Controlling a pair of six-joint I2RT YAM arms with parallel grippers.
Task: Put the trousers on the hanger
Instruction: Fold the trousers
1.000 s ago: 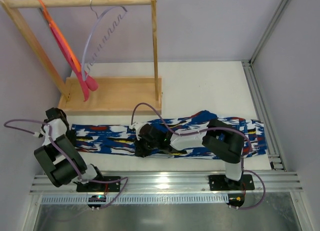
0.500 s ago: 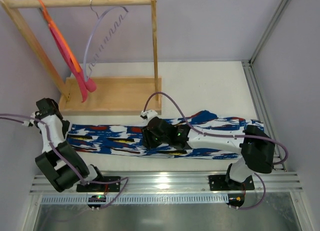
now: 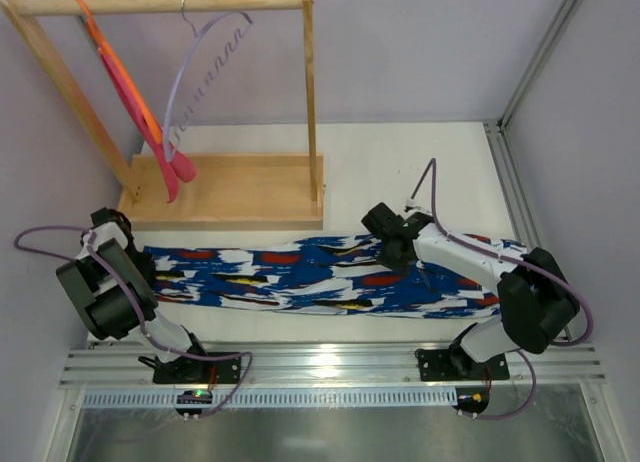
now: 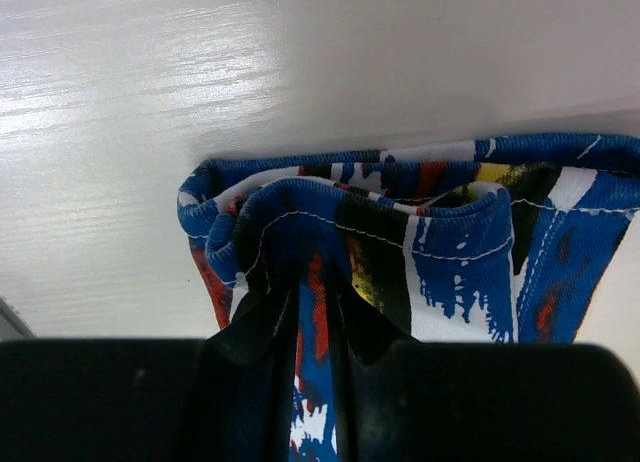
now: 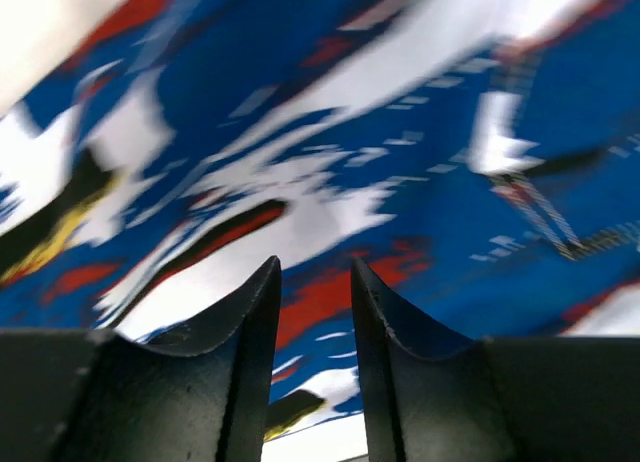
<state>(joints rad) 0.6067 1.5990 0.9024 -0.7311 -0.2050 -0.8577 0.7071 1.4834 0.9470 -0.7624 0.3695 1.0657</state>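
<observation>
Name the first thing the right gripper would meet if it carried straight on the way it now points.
The trousers. In the right wrist view the right gripper points at their printed cloth, which fills the view ahead with nothing in between. The blur hides how near the cloth is.

We pinch our left gripper point(image 4: 305, 297) nearly closed, arm folded; our right gripper point(image 5: 315, 277) sits slightly parted, arm reaching forward-left.

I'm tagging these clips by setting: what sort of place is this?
Probably a robot test cell, not a home: white table edged with aluminium rail, plain walls close around, a small wooden clothes rack.
</observation>
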